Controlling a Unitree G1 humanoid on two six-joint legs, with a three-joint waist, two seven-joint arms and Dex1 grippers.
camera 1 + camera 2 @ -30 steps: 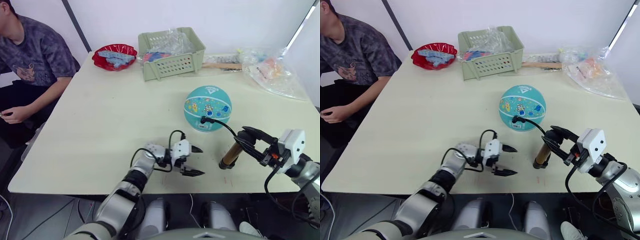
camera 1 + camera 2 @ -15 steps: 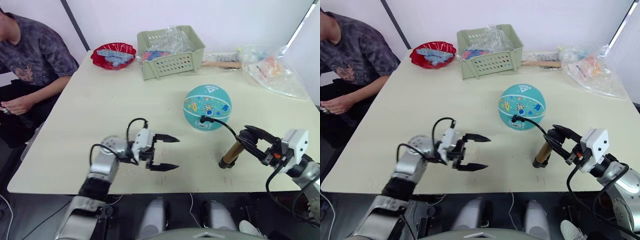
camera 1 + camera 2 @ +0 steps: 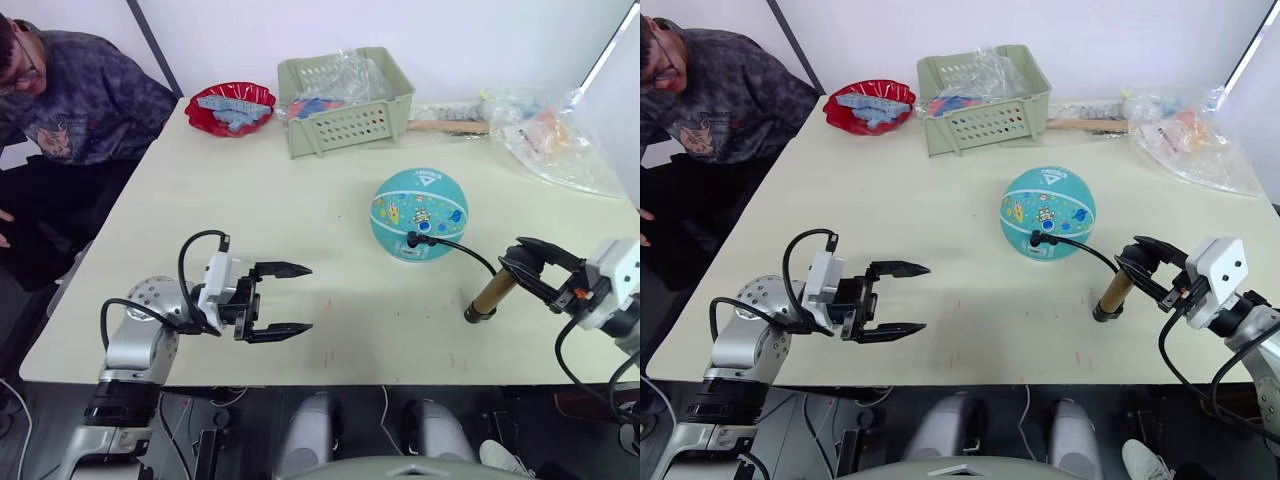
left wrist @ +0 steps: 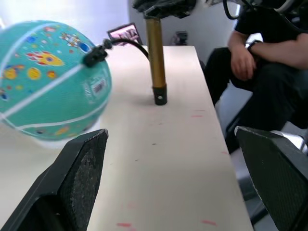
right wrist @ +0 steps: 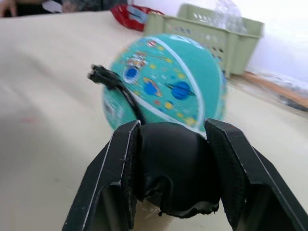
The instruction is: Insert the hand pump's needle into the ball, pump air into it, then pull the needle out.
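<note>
- One ball point(image 3: 419, 214) mid-table point(image 3: 250, 215), needle point(image 3: 412, 239) fitting at its near side.
- One pump point(image 3: 492, 293), tilted, base on table, top cap clamped by right gripper point(image 3: 528, 266).
- Left gripper point(image 3: 290, 299) spread wide, holding nothing, well apart from ball.

Left gripper point(image 3: 292, 298) gapes wide — 2 fingers spread; right gripper point(image 3: 527, 262) clamps the hand pump point(image 3: 492, 293).

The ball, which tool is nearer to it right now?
Right. The right tool holds the hand pump just beside the ball; the left tool hangs open farther away.
</note>
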